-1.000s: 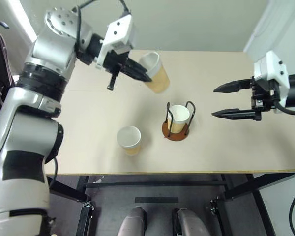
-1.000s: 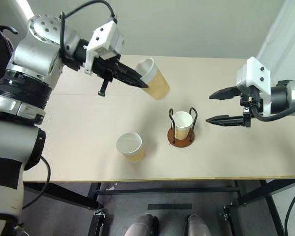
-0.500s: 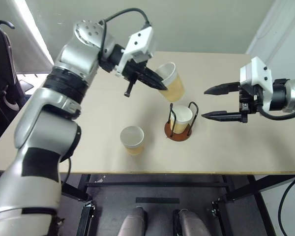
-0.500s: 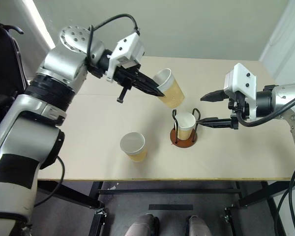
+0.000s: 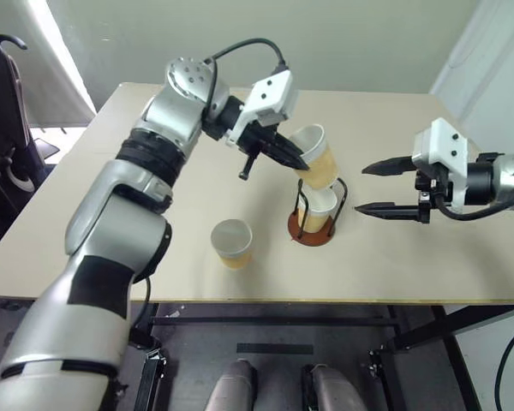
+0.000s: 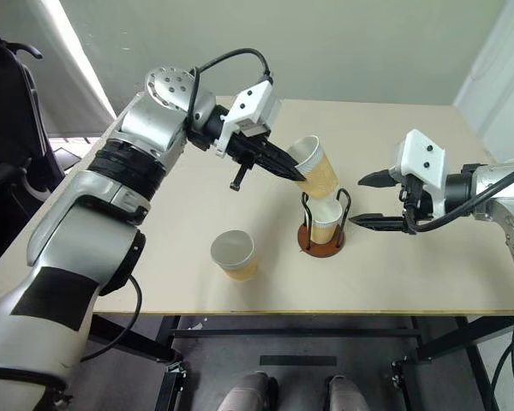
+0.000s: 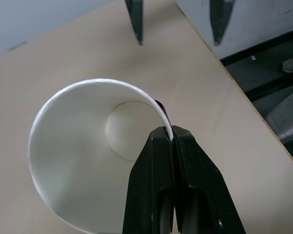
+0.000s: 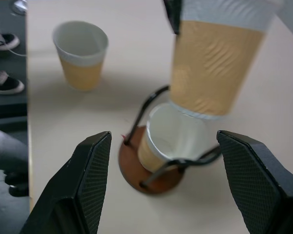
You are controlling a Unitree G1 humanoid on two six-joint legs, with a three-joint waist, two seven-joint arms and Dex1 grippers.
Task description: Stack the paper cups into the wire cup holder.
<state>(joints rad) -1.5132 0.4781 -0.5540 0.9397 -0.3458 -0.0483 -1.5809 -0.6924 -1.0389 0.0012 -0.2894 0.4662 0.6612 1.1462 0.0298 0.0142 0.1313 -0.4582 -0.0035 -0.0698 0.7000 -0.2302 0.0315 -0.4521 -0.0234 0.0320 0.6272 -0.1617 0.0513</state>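
Holding item 1: paper cup [image 5: 318, 155], rim pinched shut in your left gripper [image 5: 296, 160], tilted, base just above item 2, so it can drop in nested

Item 2: seated cup [image 5: 314, 205] inside wire cup holder [image 5: 311, 233], table [image 5: 183, 244] centre

Item 3: loose cup [image 5: 231, 243] at holder's 9 o'clock, near front edge

Right gripper [image 5: 375, 187]: jaws wide, empty, at holder's 3 o'clock, near; you have open room at 12 o'clock, front edge close at 6

Looks like a lab or test room: bare beige table [image 5: 154, 248] on black metal frame [image 5: 265, 321], plain grey wall [image 5: 351, 38], grey floor.
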